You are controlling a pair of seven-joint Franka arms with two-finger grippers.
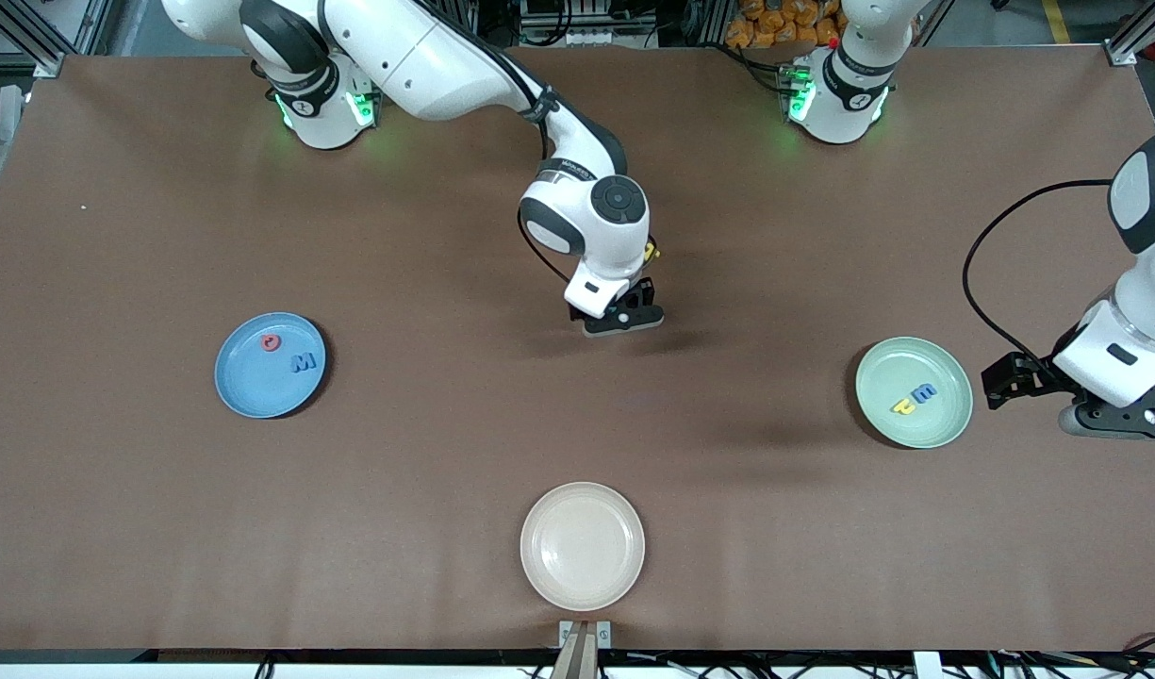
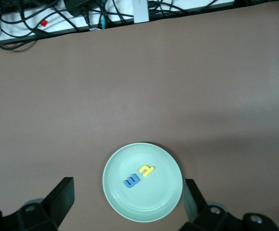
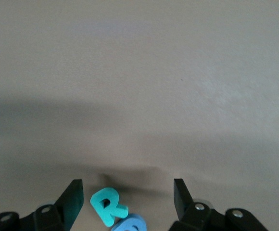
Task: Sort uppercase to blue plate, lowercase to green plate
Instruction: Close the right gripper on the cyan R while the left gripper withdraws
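Observation:
My right gripper (image 1: 626, 317) is low over the middle of the table. Its jaws are open around a teal-green uppercase R (image 3: 108, 206) lying flat on the table, with a gap on both sides. A blue letter (image 3: 130, 224) touches the R and is partly cut off. A scrap of yellow (image 1: 650, 251) shows by the right wrist. The blue plate (image 1: 247, 387) holds a red O (image 1: 271, 342) and a blue M (image 1: 304, 361). The green plate (image 1: 945, 424) holds a yellow lowercase letter (image 2: 145, 170) and a blue one (image 2: 132, 180). My left gripper (image 2: 127, 197) waits open above that plate (image 2: 149, 207).
A cream plate (image 1: 583, 545) sits empty near the table's front edge, nearer to the camera than the right gripper. The blue plate lies toward the right arm's end, the green plate toward the left arm's end. A black cable (image 1: 987, 255) loops by the left arm.

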